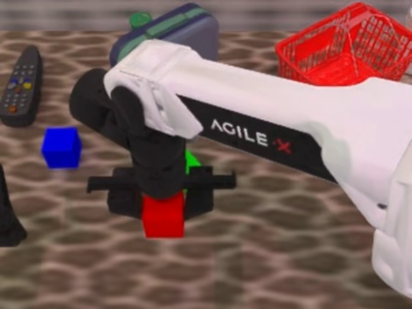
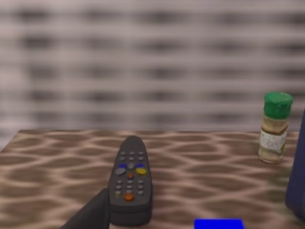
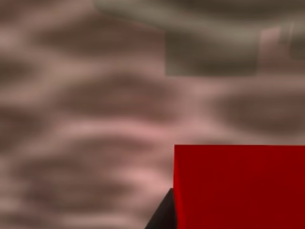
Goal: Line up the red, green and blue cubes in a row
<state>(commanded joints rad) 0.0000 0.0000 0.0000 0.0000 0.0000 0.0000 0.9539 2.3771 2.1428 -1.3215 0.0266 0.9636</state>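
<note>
Top view: our right gripper (image 1: 164,215) jaws clamp the red cube (image 1: 163,217) just beside the green cube (image 1: 191,161), blue cube (image 1: 62,147) left of green, unaligned; row unfinished.

Layout seen from above, directions taken from the table (image 1: 270,257) centre. The front cube (image 1: 163,217) lies at 7 o'clock, clasped between the fingers of the right gripper (image 1: 163,196). The rear cube (image 1: 191,161) sits just behind it, toward 12 o'clock, largely under the arm. The left cube (image 1: 62,147) lies farther out at 9 o'clock, with the remote (image 1: 22,85) behind it at 10. The case (image 1: 168,31) stands at 11, the jar (image 1: 140,19) behind it; the basket (image 1: 344,45) at 1. The left gripper (image 1: 6,219) is parked at the 9 o'clock edge.
</note>
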